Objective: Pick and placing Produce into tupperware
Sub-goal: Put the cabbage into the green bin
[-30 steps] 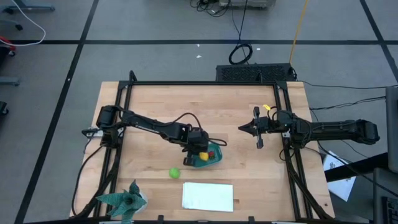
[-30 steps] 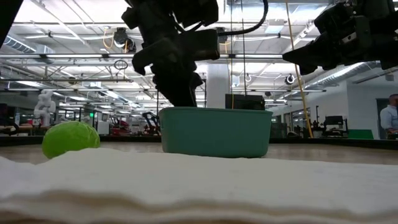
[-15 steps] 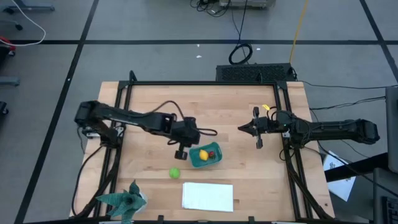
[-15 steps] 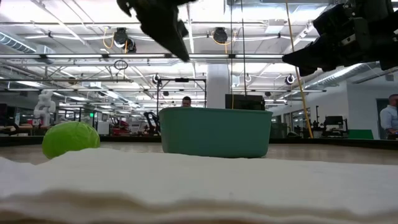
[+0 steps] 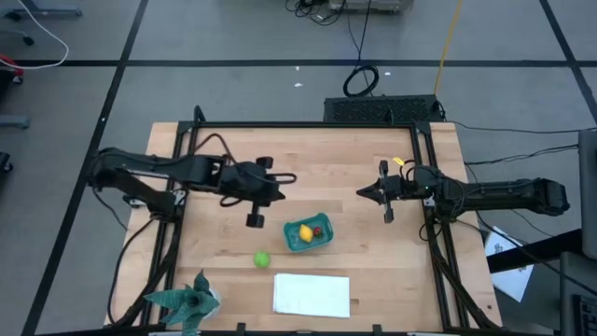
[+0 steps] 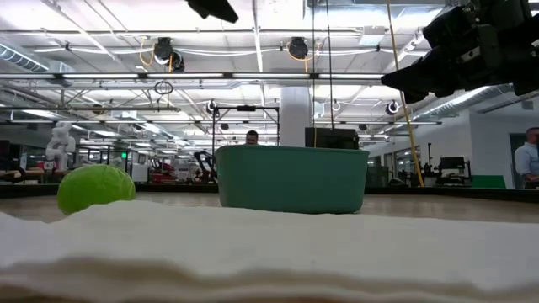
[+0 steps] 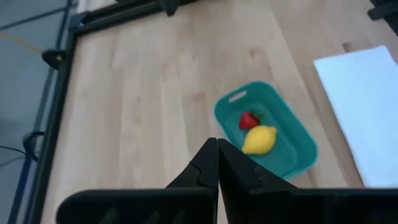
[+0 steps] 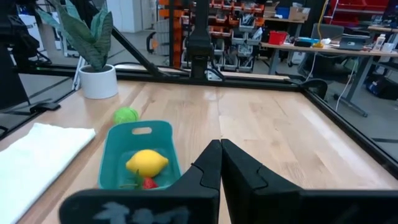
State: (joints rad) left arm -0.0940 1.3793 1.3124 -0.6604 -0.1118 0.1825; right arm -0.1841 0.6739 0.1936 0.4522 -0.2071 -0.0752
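The teal tupperware tub [image 5: 309,234] sits near the middle of the wooden table [image 5: 326,159], tilted askew to the table edges. Inside it lie the yellow lemon [image 5: 304,231] and the small red fruit [image 5: 317,231], touching or nearly touching each other. In the left wrist view the lemon [image 7: 259,139] fills the middle of the tub [image 7: 292,155] and the red fruit [image 7: 249,120] lies beside it toward the end with the moulded handle slot. The round green fruit [image 5: 262,259] is outside the tub, on the bare wood just beside its corner, off a corner of the white folded sheet [image 5: 312,294], which lies on the side of the tub toward the table's front edge.

The left gripper [image 5: 277,193] hangs above the table beside the tub, on the side away from the white sheet, its fingers pressed together and carrying nothing; the left wrist view shows its two dark fingers [image 7: 205,168] meeting at a point. The right gripper [image 5: 362,192] waits well apart from the tub toward the table's right rail, likewise closed and empty.

From the low view the tub's wall [image 6: 291,178] hides its contents completely, and the sheet [image 6: 269,252] blocks the tabletop in front. The green fruit [image 6: 95,187] shows only partly above the sheet. Only a tip of the left arm appears there, cut off at the frame edge. The spiky teal leafy object [image 5: 187,301] stands at the table's front corner, far from the tub, beyond the green fruit.
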